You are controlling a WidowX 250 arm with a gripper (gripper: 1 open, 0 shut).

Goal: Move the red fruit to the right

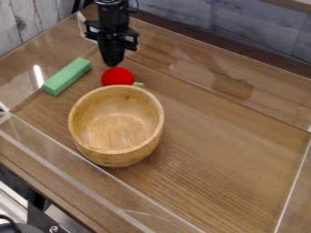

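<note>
The red fruit, small and with a green leafy tip at its right, lies on the wooden table just beyond the far rim of the wooden bowl. My gripper hangs pointing down directly behind and above the fruit. Its two black fingers are pressed together, their tips close to the fruit's far top edge. Nothing shows between the fingers, and whether the tips touch the fruit I cannot tell.
A round wooden bowl stands in front of the fruit. A green rectangular block lies to the left. Clear plastic walls fence the table. Bare wood stretches to the right of the fruit and bowl.
</note>
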